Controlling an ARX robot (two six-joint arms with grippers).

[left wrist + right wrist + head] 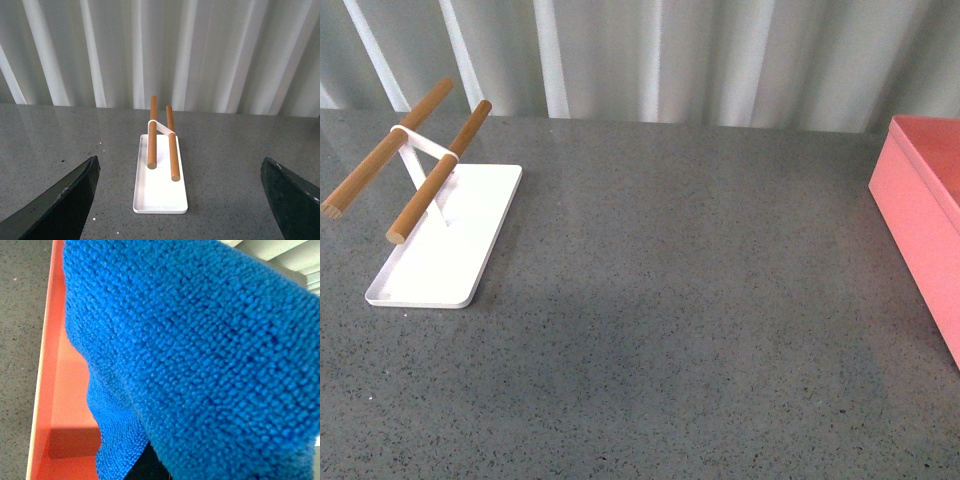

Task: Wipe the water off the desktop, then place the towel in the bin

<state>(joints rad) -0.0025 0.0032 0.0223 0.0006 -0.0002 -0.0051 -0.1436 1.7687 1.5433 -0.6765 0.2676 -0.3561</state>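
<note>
Thick bright blue microfibre towel [200,355] hangs over pink rectangular plastic bin [55,390], 3 o'clock on speckled grey desktop [670,300]. Soft, limp; pinch a folded edge. Jaws of right gripper hidden, cannot tell. The left gripper [178,160] is spread wide, empty.

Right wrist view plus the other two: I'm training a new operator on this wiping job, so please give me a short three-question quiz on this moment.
1. True or false: the towel lies spread out on the desktop.
2. What stands at the left of the desktop in the front view? A) white tray with two wooden bars B) a mug C) a sponge
3. Fill in: the left gripper is ___ and holds nothing.
Key: 1 false, it hangs over the bin; 2 A; 3 open.
</note>
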